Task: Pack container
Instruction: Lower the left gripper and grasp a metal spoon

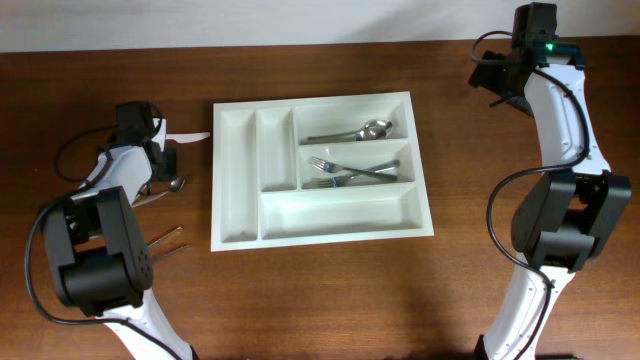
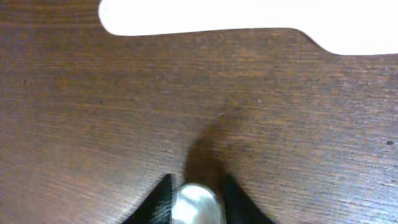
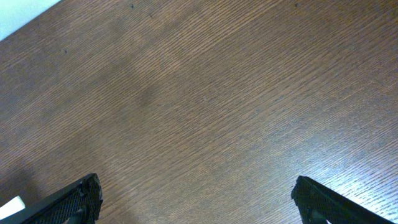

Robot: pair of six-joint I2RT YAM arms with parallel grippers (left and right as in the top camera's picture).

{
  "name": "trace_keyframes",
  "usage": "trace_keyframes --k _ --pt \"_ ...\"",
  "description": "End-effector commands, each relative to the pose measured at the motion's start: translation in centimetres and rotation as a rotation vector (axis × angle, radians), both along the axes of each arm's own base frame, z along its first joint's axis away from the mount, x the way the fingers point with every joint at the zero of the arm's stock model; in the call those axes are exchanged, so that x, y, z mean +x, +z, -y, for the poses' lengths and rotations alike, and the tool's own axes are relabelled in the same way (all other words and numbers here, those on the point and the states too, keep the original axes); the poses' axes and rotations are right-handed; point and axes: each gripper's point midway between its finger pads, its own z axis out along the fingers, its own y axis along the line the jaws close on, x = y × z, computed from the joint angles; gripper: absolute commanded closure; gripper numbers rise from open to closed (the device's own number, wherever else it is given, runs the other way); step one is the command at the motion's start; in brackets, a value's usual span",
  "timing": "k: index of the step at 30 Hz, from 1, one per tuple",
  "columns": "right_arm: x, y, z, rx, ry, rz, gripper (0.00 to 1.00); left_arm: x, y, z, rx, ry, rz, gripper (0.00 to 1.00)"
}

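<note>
The container, a white five-compartment tray [image 1: 237, 238], lies at the table's middle. Its top long compartment holds a spoon [image 1: 365, 131], and its middle one holds forks [image 1: 350, 172]. Its bottom long compartment and two narrow upright ones look empty. My left gripper [image 1: 168, 168] is left of the tray, low over the table. In the left wrist view its fingers [image 2: 194, 202] are closing on the rounded end of a pale utensil, and a silver spoon [image 2: 198, 204] shows in the overhead view [image 1: 177, 184]. My right gripper [image 1: 497, 80] is at the far right and wide open [image 3: 196, 199] over bare wood.
A white plastic utensil [image 1: 188, 135] lies just beyond my left gripper, and it shows as a white shape in the left wrist view [image 2: 249, 15]. Two thin utensils [image 1: 165, 240] lie on the table left of the tray's front corner.
</note>
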Motion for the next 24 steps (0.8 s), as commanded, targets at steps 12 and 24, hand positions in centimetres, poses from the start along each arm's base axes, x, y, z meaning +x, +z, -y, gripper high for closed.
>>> trace_keyframes --k 12,24 --pt "0.3 -0.3 0.1 -0.001 -0.003 0.000 0.01 -1.4 -2.6 -0.8 0.026 0.023 -0.075 0.98" --pt "0.3 -0.3 0.1 -0.001 -0.003 0.000 0.01 5.7 8.9 0.0 0.105 0.012 0.057 0.98"
